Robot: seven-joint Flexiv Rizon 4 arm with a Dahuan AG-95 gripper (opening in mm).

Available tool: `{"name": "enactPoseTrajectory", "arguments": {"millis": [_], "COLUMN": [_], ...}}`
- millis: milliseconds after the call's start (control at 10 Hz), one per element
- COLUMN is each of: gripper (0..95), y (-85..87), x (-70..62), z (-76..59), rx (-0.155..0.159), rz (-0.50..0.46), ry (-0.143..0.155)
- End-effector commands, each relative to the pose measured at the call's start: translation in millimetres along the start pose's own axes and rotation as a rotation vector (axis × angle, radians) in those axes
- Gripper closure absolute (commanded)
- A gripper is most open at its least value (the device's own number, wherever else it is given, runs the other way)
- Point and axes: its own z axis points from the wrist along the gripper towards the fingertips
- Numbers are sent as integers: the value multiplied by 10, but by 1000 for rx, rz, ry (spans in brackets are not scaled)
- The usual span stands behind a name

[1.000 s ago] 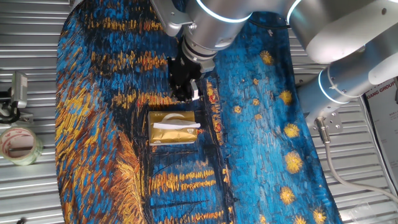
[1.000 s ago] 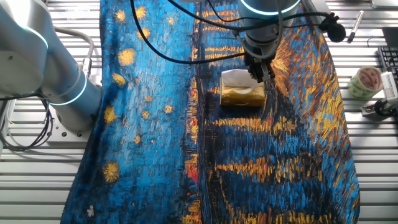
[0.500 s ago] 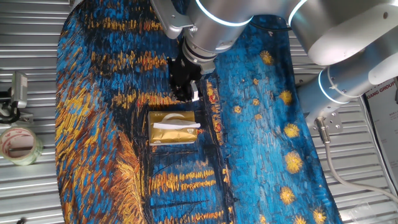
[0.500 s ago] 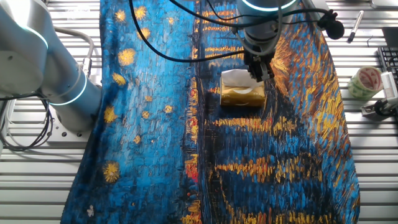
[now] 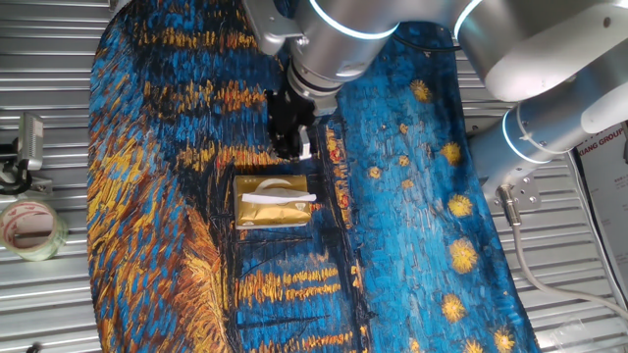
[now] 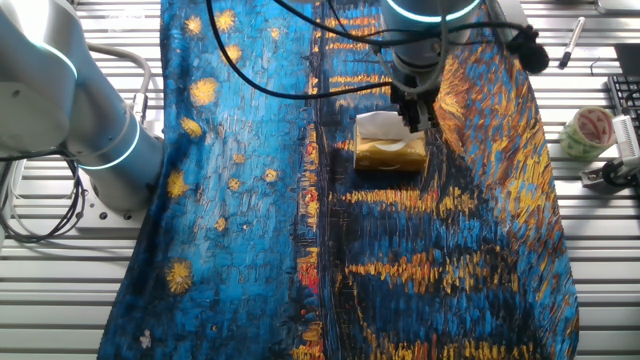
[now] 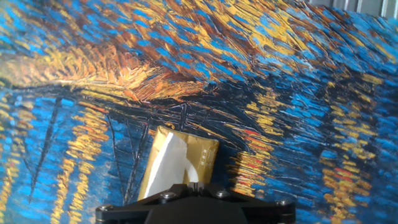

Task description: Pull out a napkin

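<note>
The gold tissue box (image 5: 272,201) lies on the painted cloth. It also shows in the other fixed view (image 6: 392,152) and low in the hand view (image 7: 186,160). The white napkin (image 5: 280,199) sticks out of its top slot as a creased sheet (image 6: 376,124) (image 7: 163,168). My gripper (image 5: 292,147) hangs a little above the box, over its far side, also seen in the other fixed view (image 6: 413,118). Its fingers look pressed together in the hand view (image 7: 195,185). A thin white tip shows just past them. I cannot tell whether it is pinched.
The Starry Night cloth (image 5: 412,226) covers the slatted metal table. A roll of tape (image 5: 27,227) and a small metal part (image 5: 29,142) lie off the cloth at one side. The arm's base (image 6: 95,130) stands at the other side.
The gripper has stayed put. The box and napkin have not moved.
</note>
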Motion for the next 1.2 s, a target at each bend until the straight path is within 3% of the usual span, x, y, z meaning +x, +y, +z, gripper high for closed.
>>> {"name": "enactPoseTrajectory", "arguments": {"millis": [100, 600, 1200], "gripper": [950, 950, 950], "y": [3, 3, 3], "x": [2, 2, 2], "z": [-2, -2, -2], "rx": [-33, 8, 4], "rz": [210, 249, 242], "ry": [6, 15, 21]}}
